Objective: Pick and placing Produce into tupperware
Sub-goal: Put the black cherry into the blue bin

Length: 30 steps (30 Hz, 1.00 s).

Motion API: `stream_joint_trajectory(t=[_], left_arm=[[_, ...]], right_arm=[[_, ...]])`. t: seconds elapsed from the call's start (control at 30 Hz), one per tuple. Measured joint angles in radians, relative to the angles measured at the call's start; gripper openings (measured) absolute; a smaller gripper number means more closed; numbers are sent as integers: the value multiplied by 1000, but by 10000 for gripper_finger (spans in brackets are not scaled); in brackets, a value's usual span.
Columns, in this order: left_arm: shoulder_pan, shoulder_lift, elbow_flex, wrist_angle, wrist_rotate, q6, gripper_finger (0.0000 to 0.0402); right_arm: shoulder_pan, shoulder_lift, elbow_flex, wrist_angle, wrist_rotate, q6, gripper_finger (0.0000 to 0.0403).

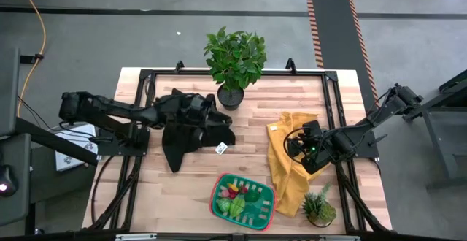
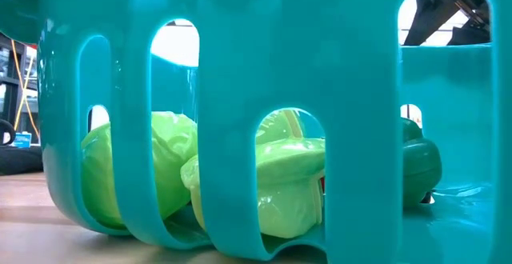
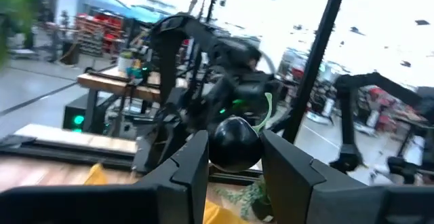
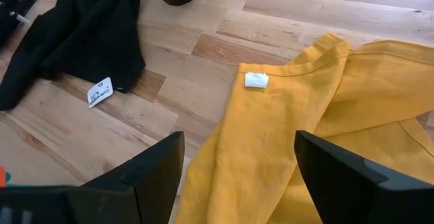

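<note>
We see the left hand (image 3: pixel 234 166) pinching a dark round item (image 3: pixel 234 142), identity unclear. Right hand (image 4: pixel 237 176) spread above yellow cloth (image 4: pixel 319 136). Produce (image 1: pixel 237 195) sits in tupperware (image 1: pixel 219 204), well apart from both hands.

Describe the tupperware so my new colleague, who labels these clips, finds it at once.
Start at the tall leafy potted plant at the wooden table's far edge and go straight across to the near edge. There sits the rounded green tray-like container with a red rim, holding small toy produce; the yellow cloth beside it is flat fabric.
</note>
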<state>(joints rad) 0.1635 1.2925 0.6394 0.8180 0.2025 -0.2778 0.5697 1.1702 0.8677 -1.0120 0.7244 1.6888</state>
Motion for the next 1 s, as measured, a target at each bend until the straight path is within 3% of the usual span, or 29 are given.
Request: stream_joint_trajectory(t=[0.13, 0.33, 0.6, 0.73, 1.0], left_arm=[[0, -44, 127, -214, 44, 44, 108], [0, -63, 428, -718, 67, 187, 113], [-1, -63, 775, -1287, 25, 299, 109], [-21, -63, 857, -1440, 15, 293, 111], [-126, -62, 925, -1589, -57, 243, 111]], right_arm=[[0, 0, 0, 11, 0, -15, 270], [0, 0, 0, 38, -1, -56, 270], [3, -50, 0, 47, -18, -145, 270], [2, -97, 0, 75, -18, -222, 270], [2, -171, 0, 229, -18, -396, 270]])
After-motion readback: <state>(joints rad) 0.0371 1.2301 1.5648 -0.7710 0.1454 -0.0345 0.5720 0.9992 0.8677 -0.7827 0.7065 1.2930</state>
